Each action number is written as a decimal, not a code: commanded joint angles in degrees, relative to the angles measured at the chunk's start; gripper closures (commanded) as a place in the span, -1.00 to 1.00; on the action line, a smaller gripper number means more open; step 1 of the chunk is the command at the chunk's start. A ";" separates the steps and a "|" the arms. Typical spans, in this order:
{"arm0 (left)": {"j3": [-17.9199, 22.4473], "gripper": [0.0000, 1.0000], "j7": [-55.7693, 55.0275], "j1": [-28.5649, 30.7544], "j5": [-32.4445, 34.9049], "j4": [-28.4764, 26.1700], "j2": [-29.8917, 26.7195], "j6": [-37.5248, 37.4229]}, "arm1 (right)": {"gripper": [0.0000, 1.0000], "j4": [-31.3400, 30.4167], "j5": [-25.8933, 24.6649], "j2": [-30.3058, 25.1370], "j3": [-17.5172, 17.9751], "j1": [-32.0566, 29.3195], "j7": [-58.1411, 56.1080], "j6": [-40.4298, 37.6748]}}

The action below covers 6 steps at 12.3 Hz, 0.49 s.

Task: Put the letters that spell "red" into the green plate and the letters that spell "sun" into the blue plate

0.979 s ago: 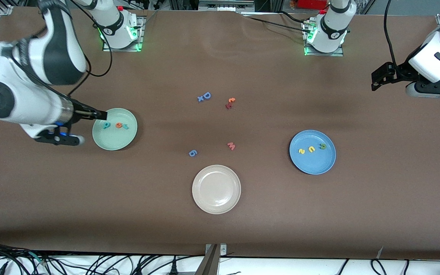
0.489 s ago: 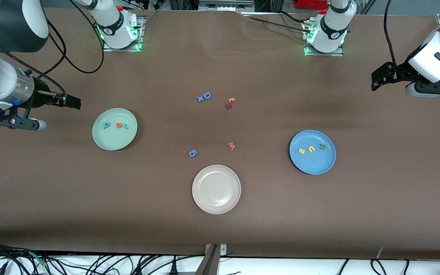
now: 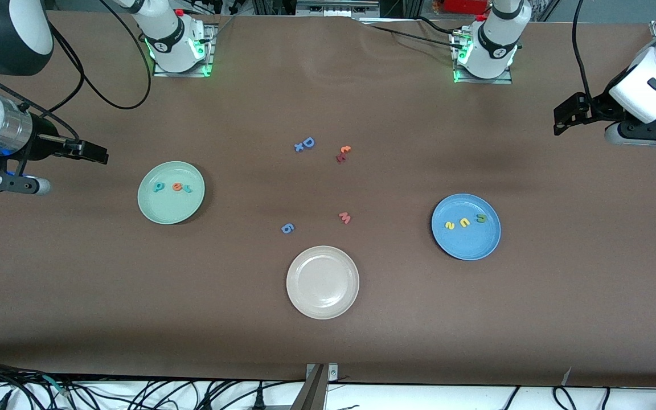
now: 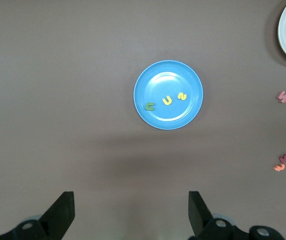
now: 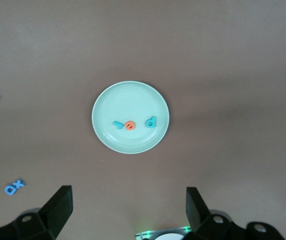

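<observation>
While both arms are sitting clear of the work area, you are looking at two filled plates. The green plate (image 3: 163, 212) is lying toward the right arm's end of the table, and the teal "d" (image 3: 158, 186), the orange "e" (image 3: 177, 187) and the small teal "r" (image 3: 188, 188) are resting in it in a row. The blue plate (image 3: 467, 247) is lying toward the left arm's end, carrying the yellow "s" (image 3: 449, 225), the yellow "u" (image 3: 464, 222) and the olive "n" (image 3: 481, 218), also in a row.

You are seeing the right gripper (image 3: 95, 152) hanging over bare table just beside the green plate, toward the table's end; its fingers (image 5: 57, 207) are standing spread wide and gripping nothing. The left gripper (image 3: 561, 117) is hanging over bare table well apart from the blue plate, and its fingers (image 4: 62, 212) are likewise spread wide and gripping nothing.

Between the two plates, a cream plate (image 3: 322, 307) is sitting nearest the front camera. A blue "g" (image 3: 287, 228) and a pink "w" (image 3: 345, 217) are lying just farther from the camera than it. Farther still, a blue "D" with a small blue "x" (image 3: 304, 144) and a red and orange pair of letters (image 3: 343, 153) are lying on the brown table (image 3: 561, 307).
</observation>
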 commanded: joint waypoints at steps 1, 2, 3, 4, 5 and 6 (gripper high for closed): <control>0.18 -1.00 -0.09 -0.12 -0.72 1.19 0.32 -1.13 | -1.00 -2.40 -2.07 -2.79 6.57 -6.10 0.02 2.12; 0.18 -1.00 -0.09 -0.12 -0.72 1.19 0.32 -1.13 | -1.00 -4.76 -2.07 -4.28 6.57 -6.02 0.11 4.05; 0.18 -1.00 -0.09 -0.12 -0.72 1.19 0.32 -1.13 | -1.00 -5.83 -2.07 -4.90 6.57 -6.19 0.02 5.46; 0.10 -1.00 -0.09 -0.12 -0.72 1.19 0.32 -1.13 | -1.00 -5.67 -2.07 -4.91 6.57 -6.20 0.02 5.74; 0.18 -1.00 -0.09 -0.12 -0.72 1.19 0.32 -1.13 | -1.00 -5.58 -1.98 -4.65 6.48 -6.11 -0.06 5.74; 0.18 -1.00 -0.09 -0.12 -0.72 1.19 0.32 -1.13 | -1.00 -5.40 -1.98 -4.38 6.48 -5.93 0.11 5.91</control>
